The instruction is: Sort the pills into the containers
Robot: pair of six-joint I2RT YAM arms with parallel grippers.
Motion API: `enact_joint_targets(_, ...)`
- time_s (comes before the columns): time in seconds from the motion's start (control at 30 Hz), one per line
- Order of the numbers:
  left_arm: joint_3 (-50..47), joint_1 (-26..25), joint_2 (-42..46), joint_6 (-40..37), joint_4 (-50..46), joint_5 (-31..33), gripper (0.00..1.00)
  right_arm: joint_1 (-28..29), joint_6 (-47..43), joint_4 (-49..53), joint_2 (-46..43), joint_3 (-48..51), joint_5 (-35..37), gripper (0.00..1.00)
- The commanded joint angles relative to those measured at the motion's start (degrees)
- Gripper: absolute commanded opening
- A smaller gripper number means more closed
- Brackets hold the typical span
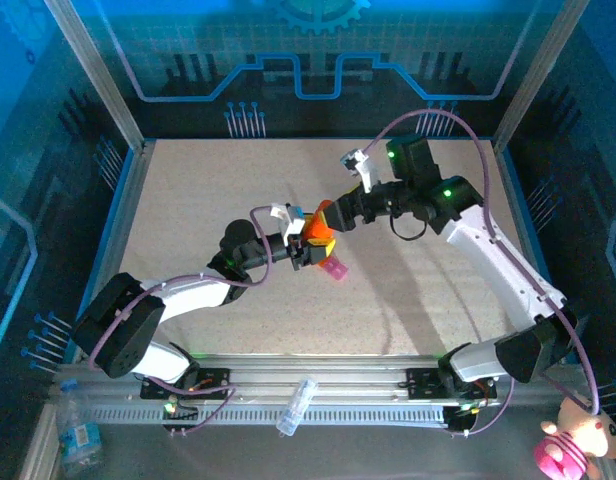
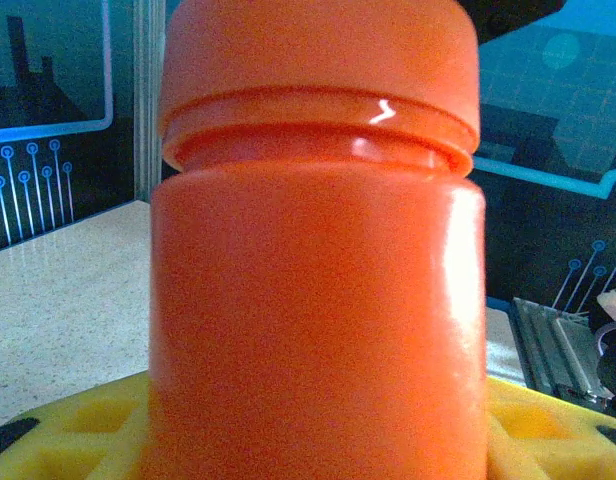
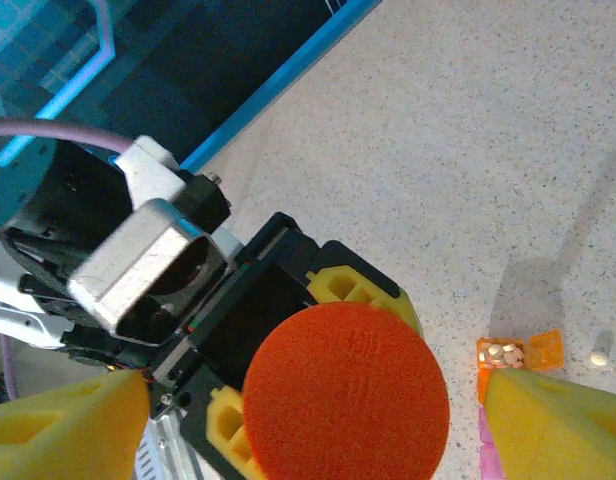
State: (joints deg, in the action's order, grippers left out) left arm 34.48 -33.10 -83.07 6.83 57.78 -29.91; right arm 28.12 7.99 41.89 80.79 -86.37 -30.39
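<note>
Two pincers on one orange bottle [image 2: 318, 300]. My left pincer [image 1: 310, 245] clamped on body, holding it off surface [image 1: 188, 200], I judge. My right pincer [image 1: 330, 214] spread wide, fingers straddling cap [image 3: 346, 395], no contact. Step, my guess: uncapping. Next: close on cap, twist, lift straight. Strip of containers [image 3: 518, 352] on surface beneath right pincer, out past one finger, few pills in orange compartment; loose pill [image 3: 598, 357] near it. Bare surface all round, walls [image 1: 128, 200] well apart.
</note>
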Motion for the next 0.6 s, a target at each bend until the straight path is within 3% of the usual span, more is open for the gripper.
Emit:
enact_joint_targets(0.0,1.7,0.4,1.2,1.0,2.9,-1.8,0.0,0.3,-2.1,2.9,0.9,-1.4,0.8,0.85)
enact_joint_targets(0.13,1.7,0.4,1.4,0.8,2.7,-1.8,0.0,0.3,-2.2,3.5,1.6,-1.7,0.0,0.78)
enact_joint_targets(0.37,2.1,0.4,1.0,0.9,2.8,-1.8,0.0,0.4,-0.7,3.6,2.5,-1.0,-1.6,0.45)
enact_joint_targets(0.47,2.5,0.4,0.8,0.3,2.3,-1.1,0.0,0.6,4.3,0.6,1.9,1.9,-0.8,0.4)
enact_joint_targets(0.57,2.6,0.3,0.9,-1.2,2.1,1.8,0.0,2.1,14.3,-3.0,1.6,5.8,5.1,0.35)
